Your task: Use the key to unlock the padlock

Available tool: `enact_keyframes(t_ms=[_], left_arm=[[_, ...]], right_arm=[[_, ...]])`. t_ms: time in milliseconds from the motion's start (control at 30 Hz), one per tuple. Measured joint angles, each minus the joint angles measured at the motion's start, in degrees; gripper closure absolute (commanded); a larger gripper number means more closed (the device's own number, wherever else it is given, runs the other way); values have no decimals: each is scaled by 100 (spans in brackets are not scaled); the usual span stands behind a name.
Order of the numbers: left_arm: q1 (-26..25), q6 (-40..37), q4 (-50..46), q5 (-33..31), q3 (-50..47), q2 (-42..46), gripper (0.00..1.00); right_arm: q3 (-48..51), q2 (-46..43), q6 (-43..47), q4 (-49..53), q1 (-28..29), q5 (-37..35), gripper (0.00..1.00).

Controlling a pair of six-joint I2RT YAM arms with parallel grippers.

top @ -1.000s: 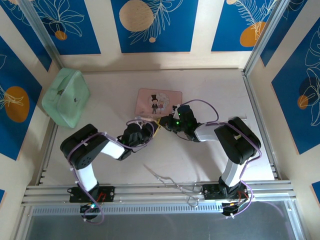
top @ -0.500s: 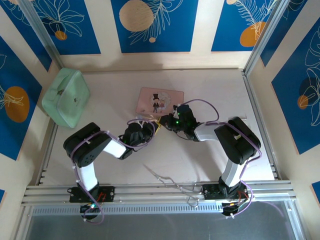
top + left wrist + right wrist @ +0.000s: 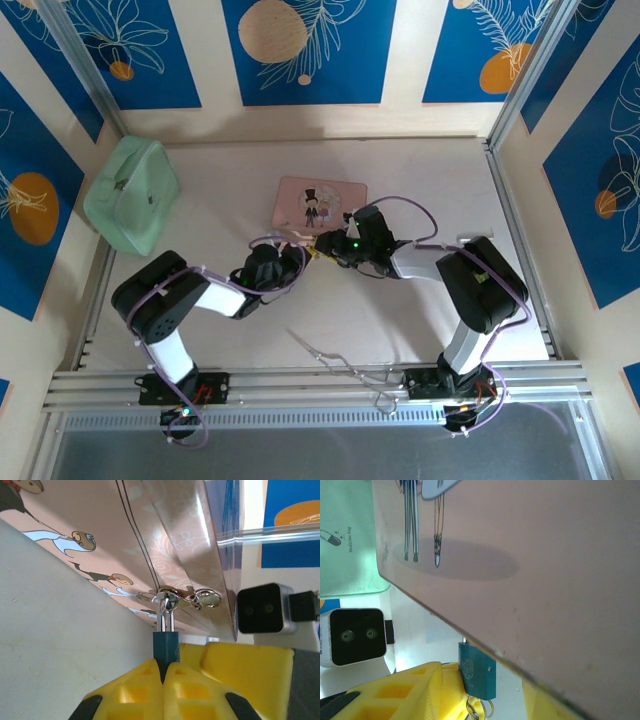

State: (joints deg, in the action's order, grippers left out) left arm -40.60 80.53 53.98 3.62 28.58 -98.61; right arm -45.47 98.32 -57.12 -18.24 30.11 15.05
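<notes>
The padlock (image 3: 165,642), tiny and blue, hangs by its silvery shackle (image 3: 166,615) from the hasp (image 3: 185,597) of the pink picture box (image 3: 320,200). My left gripper (image 3: 165,667) is shut on the padlock's body. In the right wrist view the padlock (image 3: 477,672) sits under the box's edge, and a silvery key ring (image 3: 481,709) dangles below it. The key's blade is hidden. My right gripper (image 3: 480,702) stands open, its fingers on either side of the padlock's bottom and the ring. In the top view the left gripper (image 3: 300,252) and the right gripper (image 3: 326,247) meet tip to tip.
A mint-green pouch (image 3: 130,195) lies at the back left. Near the front rail lies a thin silvery wire-like tool (image 3: 340,360). The pink box lid (image 3: 545,555) looms close above my right wrist. One right finger (image 3: 245,675) sits beside my left fingers.
My left gripper has shut on the padlock's body. My right gripper has opened. The left arm's elbow has swung a little to the left.
</notes>
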Motion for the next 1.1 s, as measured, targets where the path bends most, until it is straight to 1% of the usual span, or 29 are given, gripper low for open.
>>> enact_keyframes(t_ms=[133, 300, 433, 533, 700, 800, 900, 1100], left_arm=[[0, -55, 28, 160, -105, 33, 100], [-2, -136, 48, 404, -166, 68, 100], [-2, -133, 184, 525, -223, 28, 100], [-2, -79, 415, 588, -234, -133, 100], [-2, 44, 682, 595, -321, -240, 100], [-2, 57, 734, 595, -387, -238, 100], [-2, 57, 750, 579, -431, -227, 100], [-2, 57, 778, 575, -476, -173, 100]], right_arm=[[-39, -68, 387, 339, -332, 302, 53], [-55, -254, 804, 1073, -704, 518, 54], [-55, -240, 931, 1679, -839, 627, 55], [-44, -240, 907, 1711, -704, 638, 55], [350, -267, 457, 876, -481, 627, 53], [520, -267, 160, 544, -363, 514, 53], [579, -393, -9, 542, -199, 216, 50], [623, -1049, 31, 964, 17, -122, 51]])
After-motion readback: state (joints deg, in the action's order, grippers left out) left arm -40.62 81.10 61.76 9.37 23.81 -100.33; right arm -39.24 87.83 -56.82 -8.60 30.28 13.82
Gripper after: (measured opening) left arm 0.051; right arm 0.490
